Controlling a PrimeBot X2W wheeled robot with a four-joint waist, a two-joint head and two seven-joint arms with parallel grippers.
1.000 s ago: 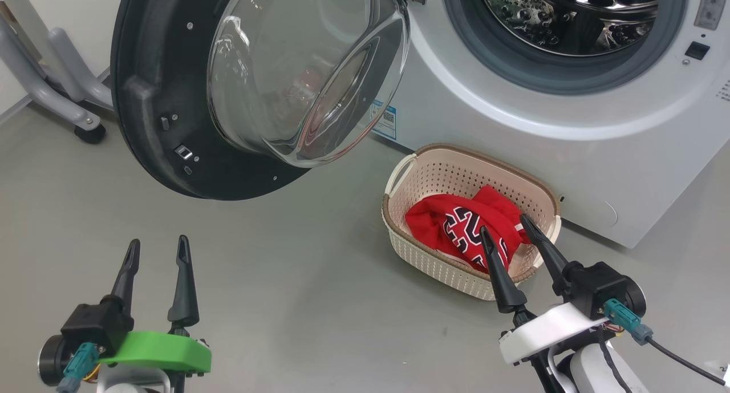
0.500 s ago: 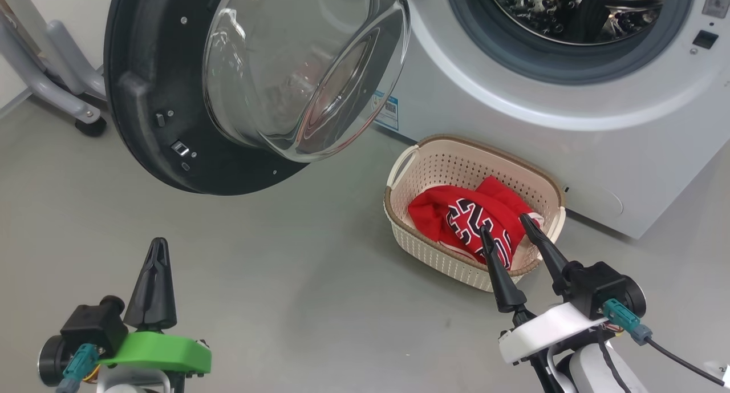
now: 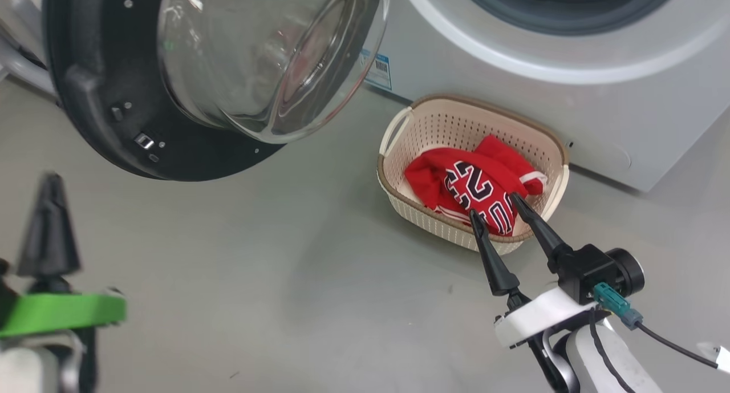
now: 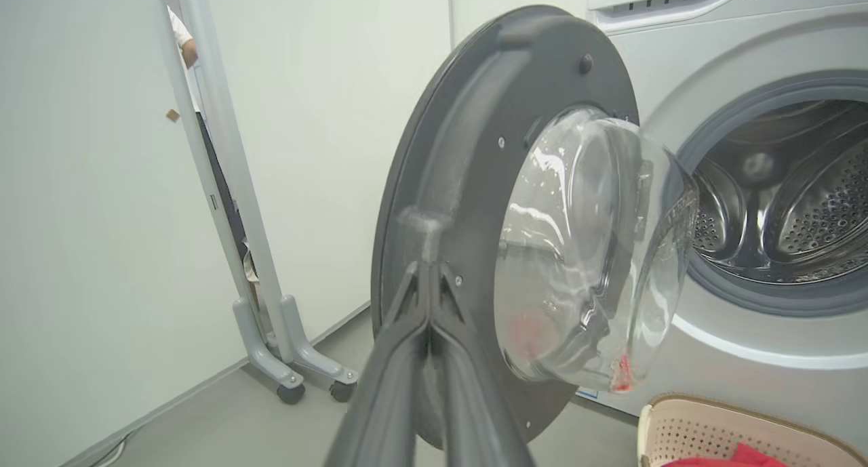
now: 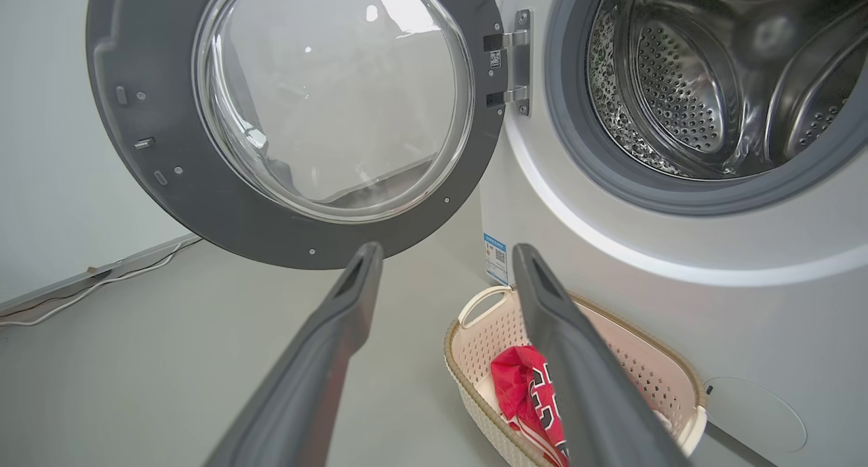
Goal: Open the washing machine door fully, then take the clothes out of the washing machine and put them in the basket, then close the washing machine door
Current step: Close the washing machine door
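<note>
Clothes [image 3: 479,187] lie in the basket [image 3: 450,125] before the washing machine [image 3: 513,96], so the left gripper [image 4: 428,272], fingers pressed together on nothing, apparently as a pusher, faces the wide-open washing machine door [image 4: 461,148] at left, while the right gripper [image 3: 494,205] hangs spread, empty.

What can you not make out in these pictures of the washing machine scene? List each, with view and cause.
The steel perforated drum: lower front, right wrist view, behind the grey rubber seal.
The red jersey lettering: head view, folded, partly behind the open right gripper.
The left gripper, shut: head view, blurred.
The small blue label: right wrist view, print too small.
</note>
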